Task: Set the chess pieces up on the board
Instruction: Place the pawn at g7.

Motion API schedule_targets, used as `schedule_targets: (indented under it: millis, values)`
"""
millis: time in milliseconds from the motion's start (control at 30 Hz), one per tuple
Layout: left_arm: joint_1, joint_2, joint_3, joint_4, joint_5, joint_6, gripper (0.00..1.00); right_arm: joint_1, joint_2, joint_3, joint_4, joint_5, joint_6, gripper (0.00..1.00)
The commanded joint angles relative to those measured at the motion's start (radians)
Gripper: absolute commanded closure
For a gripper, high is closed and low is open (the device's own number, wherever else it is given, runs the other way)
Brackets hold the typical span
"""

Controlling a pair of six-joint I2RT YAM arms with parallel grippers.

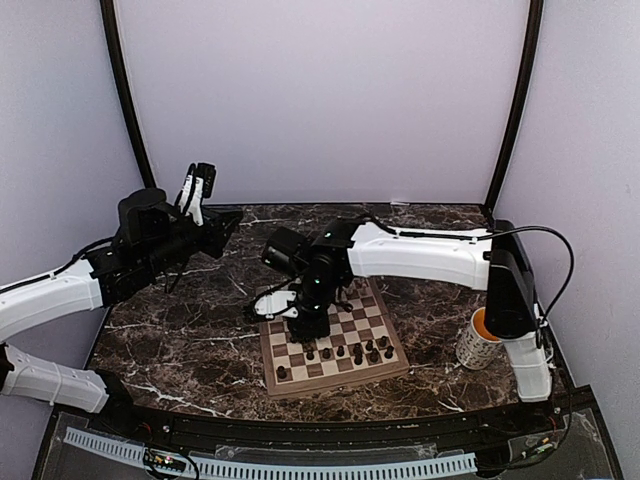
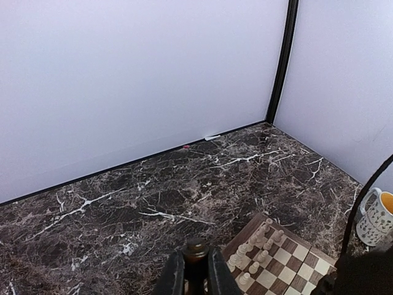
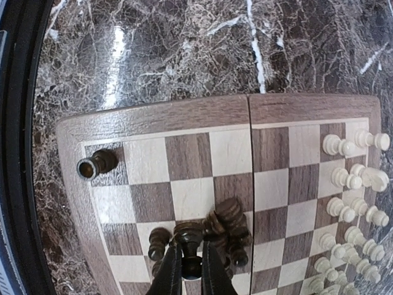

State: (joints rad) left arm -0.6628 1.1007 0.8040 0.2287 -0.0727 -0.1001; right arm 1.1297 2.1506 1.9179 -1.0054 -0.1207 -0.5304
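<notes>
— Which step are we on?

— The dark side, we'd say. In the right wrist view the right gripper [image 3: 191,252] hangs over the board [image 3: 184,114], its fingers pressed in on a dark piece [image 3: 187,232]. Whether that piece stands on its square or is lifted off it, we cannot tell.

— And the rest of the set?

— The pale pieces [image 3: 336,145] stand in two rows along the board's 3 o'clock edge in that view and look settled. The other dark pieces [image 3: 228,215] are bunched on both sides of the gripper, and a corner piece [image 3: 97,165] sits alone at 10 o'clock.

— So what does the next move need?

— We judge it needs the held piece carried clear of the bunch and set upright on a home square near the 9 o'clock edge.

— The other arm?

— The left gripper [image 2: 196,253] is raised at the table's 9 o'clock, well apart from the board. Its fingers pinch a small brown knob [image 2: 196,247], probably a dark piece, though that view shows too little to be sure.

— The setting?

— A dark marble tabletop [image 2: 153,184] with white veins, plain pale walls [image 1: 320,100] and black corner poles [image 1: 125,100]. A speckled mug [image 1: 473,352] stands at the board's 3 o'clock.
</notes>
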Motion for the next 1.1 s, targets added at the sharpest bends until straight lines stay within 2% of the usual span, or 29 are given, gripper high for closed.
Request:
schedule_targets:
  millis: [0,333,900,1067]
  values:
    - [0.008,-0.037,0.001,-0.003,0.009,0.007,1.0,0.043,0.074,0.127,-0.112,0.065,-0.023,0.99]
    - [0.01,-0.048,0.007,-0.017,0.03,0.004,1.0,0.097,0.109,0.109,-0.124,0.139,-0.047,0.97]
    - [0.011,-0.039,0.011,-0.024,0.036,0.0,1.0,0.108,0.161,0.142,-0.147,0.125,-0.053,0.94]
    - [0.011,-0.035,0.012,-0.026,0.041,-0.003,1.0,0.11,0.166,0.143,-0.142,0.128,-0.048,0.88]
